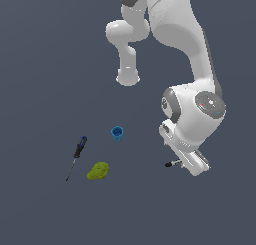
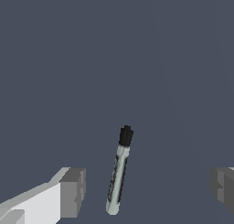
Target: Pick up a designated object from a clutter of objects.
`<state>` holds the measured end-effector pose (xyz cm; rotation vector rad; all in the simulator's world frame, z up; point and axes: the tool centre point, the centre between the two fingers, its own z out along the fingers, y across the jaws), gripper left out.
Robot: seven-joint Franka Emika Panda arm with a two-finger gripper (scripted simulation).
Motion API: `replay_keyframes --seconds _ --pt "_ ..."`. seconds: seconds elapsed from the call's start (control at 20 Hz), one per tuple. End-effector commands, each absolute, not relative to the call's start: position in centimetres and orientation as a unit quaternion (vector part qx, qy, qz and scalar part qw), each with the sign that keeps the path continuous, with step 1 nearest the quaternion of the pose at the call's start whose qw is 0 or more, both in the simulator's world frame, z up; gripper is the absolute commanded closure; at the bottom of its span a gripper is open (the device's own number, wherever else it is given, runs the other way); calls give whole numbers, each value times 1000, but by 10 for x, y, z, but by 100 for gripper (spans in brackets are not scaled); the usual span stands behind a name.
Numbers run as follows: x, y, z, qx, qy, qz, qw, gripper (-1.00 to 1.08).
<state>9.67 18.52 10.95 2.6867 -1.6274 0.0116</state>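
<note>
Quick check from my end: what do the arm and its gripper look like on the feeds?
The arm is glossy white with rounded, bulbous links and dark grey bands at the joints. The wrist housing carries a grey round cap with small red and blue marks. The gripper has a white body and blocky grey fingers. No cables show.

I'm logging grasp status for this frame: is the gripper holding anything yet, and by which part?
Nothing is held. The gripper is open, its fingers on either side of the rod, clear of its shaft.
</note>
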Motion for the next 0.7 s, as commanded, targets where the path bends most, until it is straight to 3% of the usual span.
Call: replay_keyframes --seconds 0.0,0.65 --pt "96 196 98 843 -538 3 0 -92" --pt "93 226 62 805 -593 0 0 -92"
